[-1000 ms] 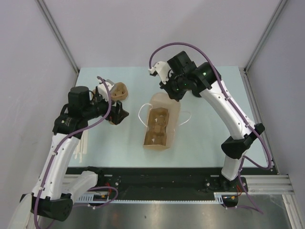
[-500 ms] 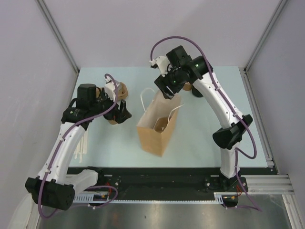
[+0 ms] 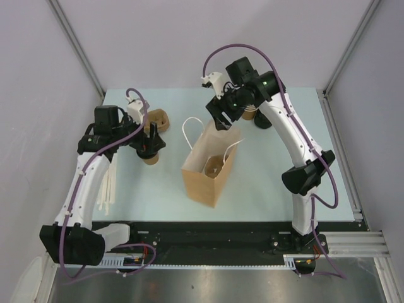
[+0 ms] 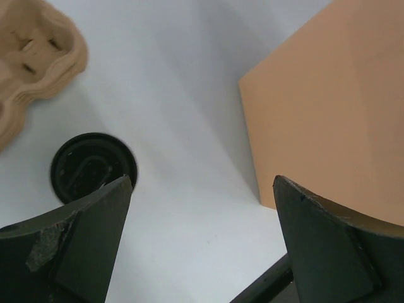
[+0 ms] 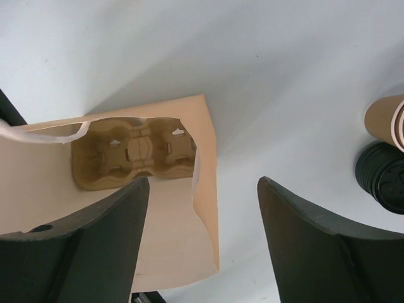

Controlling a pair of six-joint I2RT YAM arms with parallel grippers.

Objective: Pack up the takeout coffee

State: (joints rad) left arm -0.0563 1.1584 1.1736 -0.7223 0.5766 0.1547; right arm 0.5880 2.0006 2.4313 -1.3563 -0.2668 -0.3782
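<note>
Top external: one paper bag [image 3: 205,170], one takeout coffee [image 4: 93,165], left tool [image 4: 202,183] and right tool [image 5: 202,183] both agape.

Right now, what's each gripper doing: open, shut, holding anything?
Left gripper: open, empty, by the coffee.
Right gripper: open, empty, over the bag.

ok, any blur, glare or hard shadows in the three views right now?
Top external: even diffuse light, sharp, no glare. Left wrist: paper bag throws a soft shadow on the table along its left edge; lid of the takeout coffee dark but readable. Right wrist: cup carrier inside the bag sits in shade, yet legible; fingers of the right gripper nearly black, little detail.
</note>
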